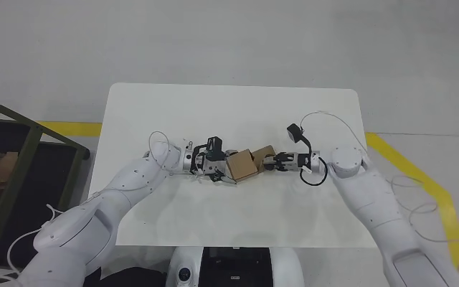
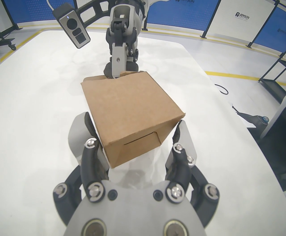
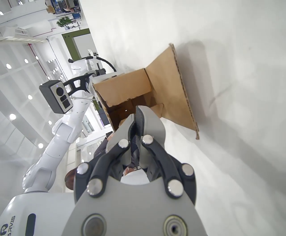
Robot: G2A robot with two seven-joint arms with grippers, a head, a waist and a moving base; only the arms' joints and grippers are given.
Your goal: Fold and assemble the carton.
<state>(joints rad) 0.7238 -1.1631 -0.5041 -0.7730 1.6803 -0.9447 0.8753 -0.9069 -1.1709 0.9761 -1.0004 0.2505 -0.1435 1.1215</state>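
Left pincer is low over the table with its fingers spread wide, and the carton sits right between them. One finger lies against the cardboard's side and the other's tip meets the near top corner. Whether they squeeze, I can't tell. The end face closest to the palm is closed, with a tab tucked into its slot. The box lies skewed to the fingers, its brown top panel running away from the palm.

At the far end, straight across from the left pincer, the right pincer comes in nose to nose, forearm low and wrist turned in toward the centre. Its fingers are pressed together, tips at the carton's open mouth by a ragged-edged flap. Whether cardboard is caught between them can't be made out. Beside those tips a large flap stands swung out wide.

A dark camera block rides on a bracket off the right wrist. From overhead, both elbows are bent outward and the forearms meet mid-table.

Beyond the right pincer, white panels carry small dark printed logos, and a yellow line runs along the floor.
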